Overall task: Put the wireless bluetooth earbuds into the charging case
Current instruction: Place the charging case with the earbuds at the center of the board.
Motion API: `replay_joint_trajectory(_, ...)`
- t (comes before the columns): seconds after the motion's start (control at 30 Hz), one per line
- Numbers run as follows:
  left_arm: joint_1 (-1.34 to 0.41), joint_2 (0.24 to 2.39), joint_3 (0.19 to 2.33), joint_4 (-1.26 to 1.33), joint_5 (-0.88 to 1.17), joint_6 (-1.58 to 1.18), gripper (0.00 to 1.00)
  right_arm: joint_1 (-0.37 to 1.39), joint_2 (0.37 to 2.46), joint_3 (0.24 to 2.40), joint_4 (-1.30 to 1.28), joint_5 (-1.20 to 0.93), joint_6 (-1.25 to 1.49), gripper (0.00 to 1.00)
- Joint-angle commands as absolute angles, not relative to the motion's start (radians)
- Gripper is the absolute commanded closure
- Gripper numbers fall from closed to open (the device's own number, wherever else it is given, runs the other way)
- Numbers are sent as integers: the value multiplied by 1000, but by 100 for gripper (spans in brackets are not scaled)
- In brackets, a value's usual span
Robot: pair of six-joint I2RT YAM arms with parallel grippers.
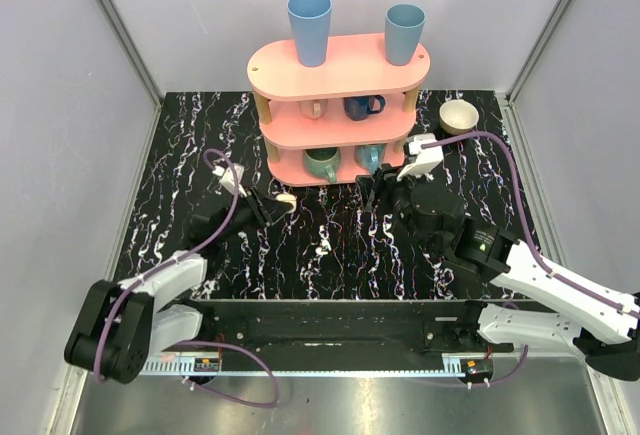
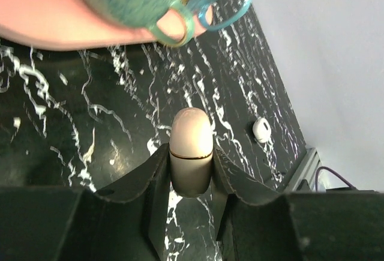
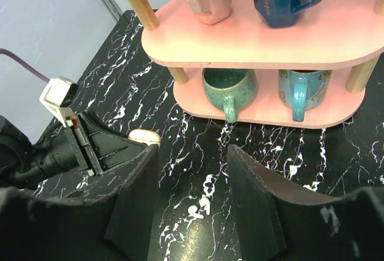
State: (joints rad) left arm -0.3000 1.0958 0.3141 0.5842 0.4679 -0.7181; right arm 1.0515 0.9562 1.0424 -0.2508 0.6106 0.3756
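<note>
I count two tall blue cups point(image 1: 309, 27) point(image 1: 404, 33) and four mugs: pink mug point(image 1: 313, 109), dark blue mug point(image 1: 360, 107), green mug point(image 1: 321, 163), light blue mug point(image 1: 369, 158). There is one pink three-tier shelf point(image 1: 340, 73), one cream bowl point(image 1: 459, 116), one beige charging case point(image 2: 191, 153), and one white earbud point(image 2: 261, 129) that I can see on the surface point(image 1: 180, 195). My left pincer point(image 1: 272, 204) and right pincer point(image 3: 192, 153) make two.

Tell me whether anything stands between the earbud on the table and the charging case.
Only bare table separates the earbud from the charging case in the left gripper. The case itself looks shut, though.
</note>
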Motion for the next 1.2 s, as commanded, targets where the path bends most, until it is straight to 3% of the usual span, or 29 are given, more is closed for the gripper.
replay_joint_trajectory(0.0,-285,1209,267,761,519,-841,100,1039,933,1042,-250,624,396,43)
replay_joint_trajectory(0.27,-281,1443,229,969,566,-904,100,1035,922,1034,-267,637,410,42)
replay_joint_trajectory(0.77,-281,1519,272,835,552,-798,98,1034,1003,1094,-276,611,385,41)
replay_joint_trajectory(0.83,-281,1519,267,816,542,-792,95,1034,1008,1095,-273,617,373,41)
replay_joint_trajectory(0.87,-281,1517,268,808,528,-781,87,1034,1008,1095,-278,630,370,41)
replay_joint_trajectory(0.97,-281,1508,267,773,499,-759,88,1032,1006,1091,-287,655,362,41)
replay_joint_trajectory(1.1,-281,1488,264,710,450,-750,78,1032,1002,1089,-287,647,357,41)
replay_joint_trajectory(1.17,-281,1470,264,697,431,-732,78,1032,1003,1088,-288,649,356,41)
